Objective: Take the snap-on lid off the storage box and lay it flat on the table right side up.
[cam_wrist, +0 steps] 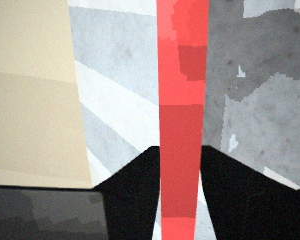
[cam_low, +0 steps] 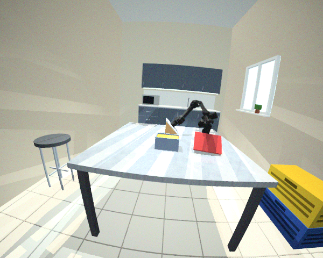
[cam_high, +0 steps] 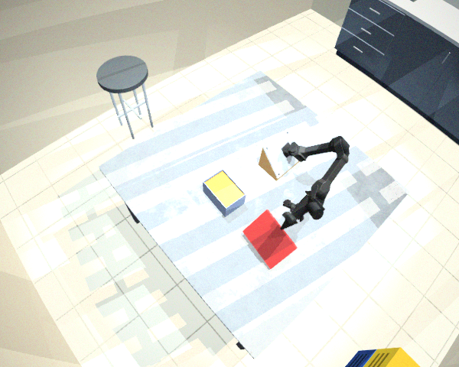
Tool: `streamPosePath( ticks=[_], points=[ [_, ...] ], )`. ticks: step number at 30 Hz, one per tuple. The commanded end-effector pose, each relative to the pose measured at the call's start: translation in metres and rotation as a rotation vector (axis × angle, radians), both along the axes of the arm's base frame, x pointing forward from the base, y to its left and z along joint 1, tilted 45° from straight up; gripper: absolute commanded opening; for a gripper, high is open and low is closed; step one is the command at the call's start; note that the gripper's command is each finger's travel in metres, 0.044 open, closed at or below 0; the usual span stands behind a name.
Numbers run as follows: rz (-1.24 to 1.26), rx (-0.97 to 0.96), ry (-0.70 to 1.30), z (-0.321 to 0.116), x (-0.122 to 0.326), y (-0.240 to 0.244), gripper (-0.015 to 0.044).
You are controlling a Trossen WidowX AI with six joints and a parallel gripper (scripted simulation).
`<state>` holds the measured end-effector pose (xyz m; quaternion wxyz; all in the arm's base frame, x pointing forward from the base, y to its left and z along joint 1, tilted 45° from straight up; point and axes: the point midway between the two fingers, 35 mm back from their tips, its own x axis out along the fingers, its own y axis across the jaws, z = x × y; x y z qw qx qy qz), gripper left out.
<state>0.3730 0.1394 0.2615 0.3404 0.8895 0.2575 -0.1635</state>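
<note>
The storage box (cam_high: 216,197) (cam_low: 166,144) is blue-grey and stands upright and open on the table (cam_high: 198,252) (cam_low: 114,159), with yellow showing inside. The red lid (cam_high: 267,242) (cam_low: 207,143) (cam_wrist: 181,165) is off the box, to its right in the exterior view. It is tilted, its arm-side edge up and its far edge low over the table; whether that edge touches is unclear. My gripper (cam_high: 281,228) (cam_low: 206,132) (cam_wrist: 179,155) is shut on the lid's raised edge, one finger on each side in the wrist view. The lid's underside is hidden in the top and exterior views.
The arm's base sits on a sloped white block with a wooden side (cam_high: 266,164) (cam_low: 170,128), behind the box in the exterior view. A round stool (cam_high: 122,74) (cam_low: 52,140) stands off the table. Yellow and blue crates (cam_low: 303,183) stand on the floor beside the table.
</note>
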Motion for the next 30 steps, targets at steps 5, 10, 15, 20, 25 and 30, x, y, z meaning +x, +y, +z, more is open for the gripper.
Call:
streamPosePath(
  ticks=[5,10,15,20,25,30],
  points=[
    [-0.013,-0.001,0.000,-0.006,0.002,0.003,0.0000],
    [-0.013,-0.001,0.000,-0.009,0.002,0.005,0.0000],
    [-0.013,0.000,0.000,-0.012,0.002,0.008,0.0000],
    [-0.013,0.000,0.000,-0.015,0.003,0.011,0.0000],
    [-0.013,0.000,0.000,-0.017,0.003,0.014,0.0000],
    [-0.013,0.000,0.000,-0.020,0.003,0.017,0.0000]
  ],
)
